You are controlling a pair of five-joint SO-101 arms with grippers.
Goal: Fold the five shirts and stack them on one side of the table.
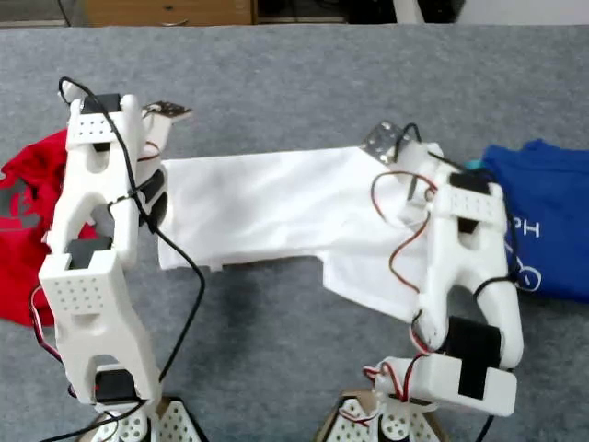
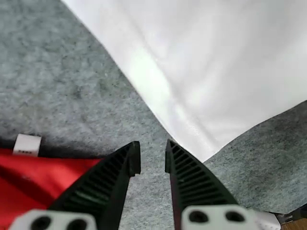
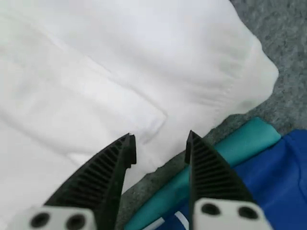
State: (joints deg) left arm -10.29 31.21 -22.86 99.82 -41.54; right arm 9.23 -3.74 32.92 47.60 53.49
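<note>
While the white shirt (image 1: 276, 207) lies spread across the middle of the grey table (image 1: 294, 74), partly folded with one sleeve section extending toward the near edge, neither arm is seen to hold it.

Left gripper (image 2: 152, 158): the jaws are parted by a narrow gap and nothing is held between them. They are placed over bare table, just short of a corner of the white shirt, whose hem runs diagonally ahead of the tips. In the high view this arm is found at the shirt's left edge.

Right gripper (image 3: 160, 143): the jaws are spread wider and are likewise released, with no cloth pinched. They are positioned over the white shirt's right edge, where a rounded fold of fabric is noted just beyond the tips.

Surroundings: a red shirt (image 2: 33, 187) is recorded close beside the left jaw, with a small white label (image 2: 26, 144) at its border; a strip of table separates it from the white shirt. A blue shirt (image 3: 273, 191) lies on the right side of the table, with a teal garment (image 3: 230, 153) showing along its edge. The teal garment lies just beside the white shirt's fold, next to the right jaw; whether they touch cannot be determined.
</note>
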